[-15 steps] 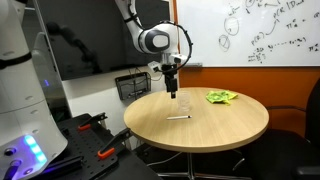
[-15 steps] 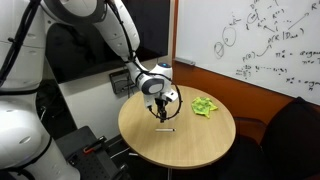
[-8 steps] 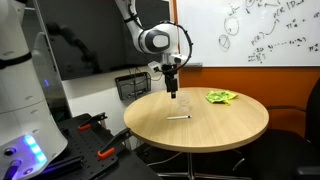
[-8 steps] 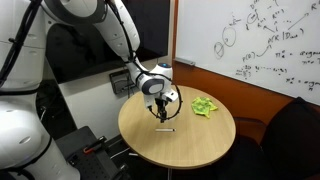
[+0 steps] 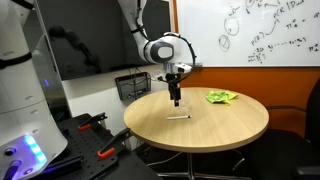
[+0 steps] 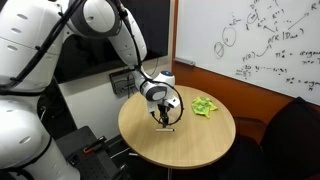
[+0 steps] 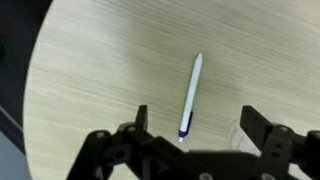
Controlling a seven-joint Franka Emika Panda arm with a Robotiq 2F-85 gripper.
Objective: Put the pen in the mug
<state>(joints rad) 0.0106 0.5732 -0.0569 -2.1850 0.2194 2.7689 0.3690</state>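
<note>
A white pen [image 7: 191, 95] with a blue tip lies flat on the round wooden table [image 7: 90, 80]. It also shows in both exterior views [image 5: 178, 117] [image 6: 167, 129]. My gripper [image 7: 197, 112] is open and empty, and its jaws stand wide on either side of the pen's blue end. In the exterior views the gripper [image 5: 175, 100] [image 6: 165, 119] points straight down, a little above the pen. A clear mug [image 5: 185, 101] stands just behind the pen, faint and partly hidden by the gripper. Its rim shows dimly beside one fingertip [image 7: 258, 125].
A crumpled green cloth [image 5: 221, 97] [image 6: 205, 106] lies on the table's far side. A whiteboard [image 5: 260, 30] hangs behind. A black wire basket [image 5: 133, 86] stands beside the table, and a low cart with tools [image 5: 95, 135] is in front of it.
The gripper has come down towards the table and now hangs close above the pen. The pen and the cloth have not moved.
</note>
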